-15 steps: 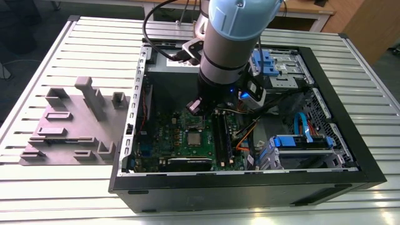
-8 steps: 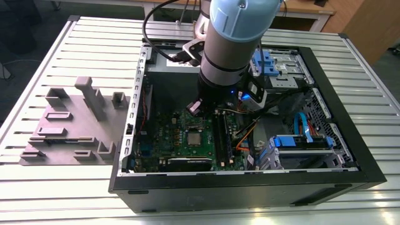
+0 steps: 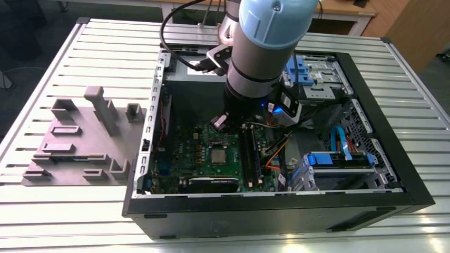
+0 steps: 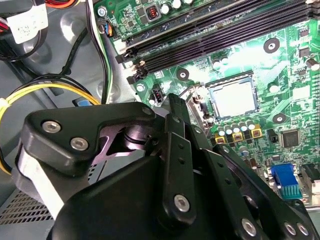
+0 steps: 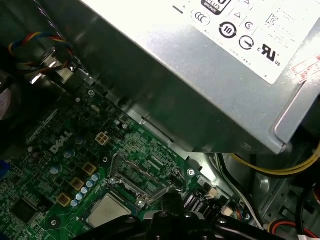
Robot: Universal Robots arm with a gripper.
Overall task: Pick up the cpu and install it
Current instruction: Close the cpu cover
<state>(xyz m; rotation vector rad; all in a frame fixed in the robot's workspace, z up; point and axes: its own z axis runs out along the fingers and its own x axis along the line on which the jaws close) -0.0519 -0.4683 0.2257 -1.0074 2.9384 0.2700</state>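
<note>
The cpu [image 3: 219,156] is a small pale silver square lying flat in its socket on the green motherboard [image 3: 189,158] inside the open computer case. Both wrist views look down on the cpu [image 4: 234,98] [image 5: 107,211]. The socket's metal frame [image 5: 142,175] stands hinged up at one side of it. My gripper [image 3: 222,122] hangs inside the case above the board, a short way from the cpu towards the back of the case. Its black linkage [image 4: 170,150] sits beside the socket, apart from the chip. Nothing shows between its parts.
A big grey power supply box [image 5: 210,65] with a white label sits close behind the socket. Black memory slots [image 4: 220,35] run along one side. Yellow and black cables [image 4: 45,90] lie near the case wall. A grey fixture block [image 3: 84,137] rests on the slatted table at the exterior view's left.
</note>
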